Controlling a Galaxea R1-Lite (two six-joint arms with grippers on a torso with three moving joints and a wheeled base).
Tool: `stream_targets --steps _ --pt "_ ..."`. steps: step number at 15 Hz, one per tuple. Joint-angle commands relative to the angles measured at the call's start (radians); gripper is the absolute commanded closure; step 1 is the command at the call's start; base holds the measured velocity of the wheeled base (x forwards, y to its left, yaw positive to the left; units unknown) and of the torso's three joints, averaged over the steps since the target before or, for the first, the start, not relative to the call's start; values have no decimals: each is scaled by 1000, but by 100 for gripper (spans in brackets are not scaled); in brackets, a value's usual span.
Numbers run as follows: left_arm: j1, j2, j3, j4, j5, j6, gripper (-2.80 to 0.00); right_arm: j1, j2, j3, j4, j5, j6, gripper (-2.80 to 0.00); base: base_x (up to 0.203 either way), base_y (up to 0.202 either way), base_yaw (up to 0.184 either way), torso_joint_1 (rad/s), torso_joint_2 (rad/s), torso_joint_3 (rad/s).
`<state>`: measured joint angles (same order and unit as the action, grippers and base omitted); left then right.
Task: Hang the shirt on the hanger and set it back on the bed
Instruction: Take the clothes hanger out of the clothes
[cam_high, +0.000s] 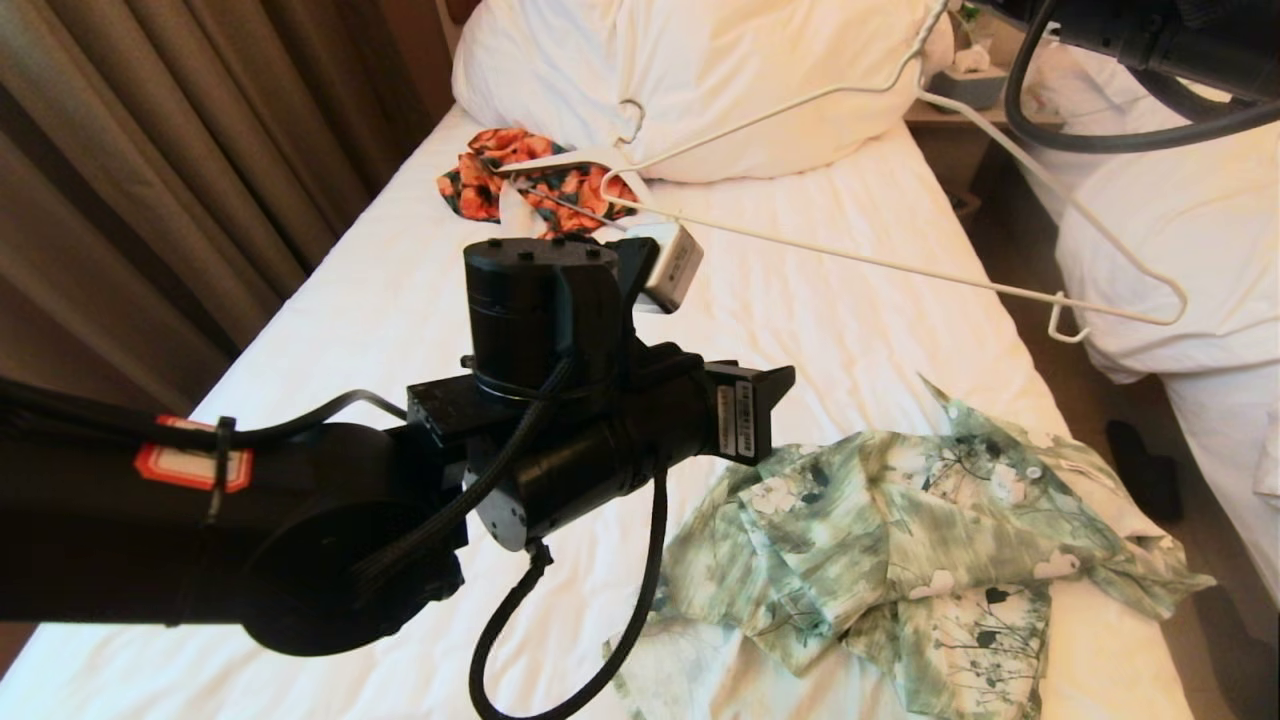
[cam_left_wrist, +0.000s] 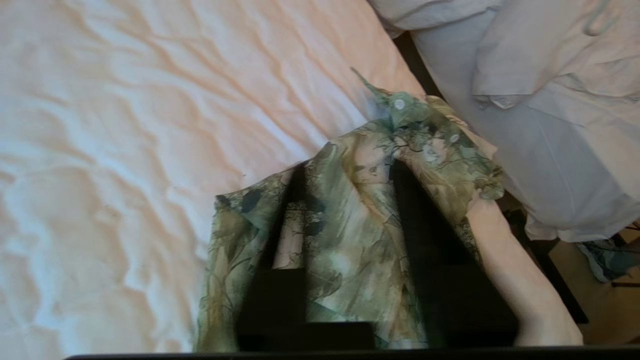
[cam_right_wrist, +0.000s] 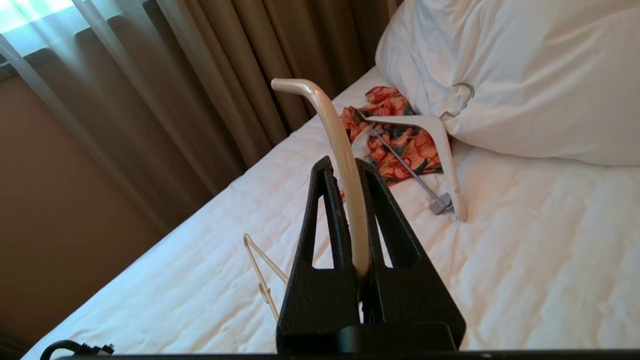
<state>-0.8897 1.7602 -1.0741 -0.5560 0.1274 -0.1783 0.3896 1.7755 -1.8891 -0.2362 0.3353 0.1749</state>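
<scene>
The green and white flower-print shirt (cam_high: 900, 540) lies crumpled on the bed (cam_high: 850, 340) near its right edge. My left arm (cam_high: 600, 430) reaches towards it. In the left wrist view, the left gripper (cam_left_wrist: 347, 165) is open well above the shirt (cam_left_wrist: 350, 235), its dark fingers (cam_left_wrist: 280, 280) either side of a fold and pinching nothing. The thin cream hanger (cam_high: 1000, 288) hangs tilted in the air over the bed's right side, held from the top right corner. My right gripper (cam_right_wrist: 345, 165) is shut on the hanger's hook (cam_right_wrist: 330, 115).
A big white pillow (cam_high: 700, 70) lies at the head of the bed. In front of it are an orange floral garment (cam_high: 485, 180) and a broad white clip hanger (cam_high: 560, 160). Brown curtains (cam_high: 150, 150) hang on the left. Another bed (cam_high: 1180, 220) stands across a narrow gap on the right.
</scene>
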Motion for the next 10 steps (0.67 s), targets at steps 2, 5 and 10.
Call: stream_targets --steps 2,5,10 --pt "26 -43 59 -3 5 -1 0 -1 -7 9 0 1 0 0 0 0 0 0 0 0" --pt "74 -152 194 -2 7 -2 0 2 -42 41 1 1 0 0 0 0 0 0 0 0" --pt "219 -374 415 -2 22 -12 0 3 -125 136 9 1 -34 0 0 0 0 0 0 0"
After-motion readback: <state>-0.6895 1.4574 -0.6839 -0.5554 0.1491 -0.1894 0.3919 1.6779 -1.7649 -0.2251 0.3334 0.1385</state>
